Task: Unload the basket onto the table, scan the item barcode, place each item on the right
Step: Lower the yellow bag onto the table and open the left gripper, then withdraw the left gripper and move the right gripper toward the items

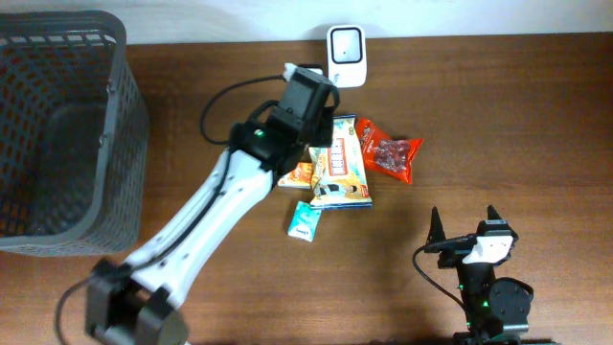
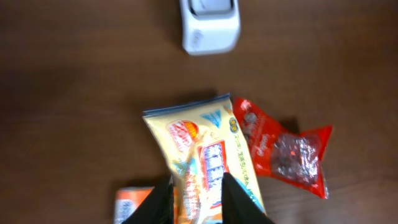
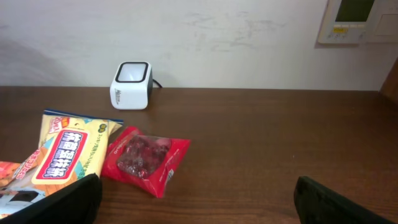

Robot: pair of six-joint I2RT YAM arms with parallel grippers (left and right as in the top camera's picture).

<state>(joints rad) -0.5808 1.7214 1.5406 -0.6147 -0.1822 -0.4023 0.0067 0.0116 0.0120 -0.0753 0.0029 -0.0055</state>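
The table (image 1: pixel 536 105) was the biggest thing I saw, with the grey basket (image 1: pixel 57 125) at one end, well apart from the work. The left arm (image 1: pixel 220 206) reached across to the middle, and the left gripper (image 2: pixel 199 205) was high above the upper left corner of the yellow bag (image 2: pixel 205 155), its jaws a little apart. As far as I could judge it clamped nothing. The right gripper (image 3: pixel 199 205) waited wide open and empty near the front edge. The bag lay flat, printed face up, near the scanner (image 1: pixel 346 42) but not touching it, and I saw no barcode on it. The red packet (image 2: pixel 283 152) lay against its side. My worry was that the film was glossy and the bag soft. A shallow pinch could slip, or take only a fold, so the bag would hang crooked and the code miss the window. A lift could also drag the red packet, or the wrist could push the light scanner.
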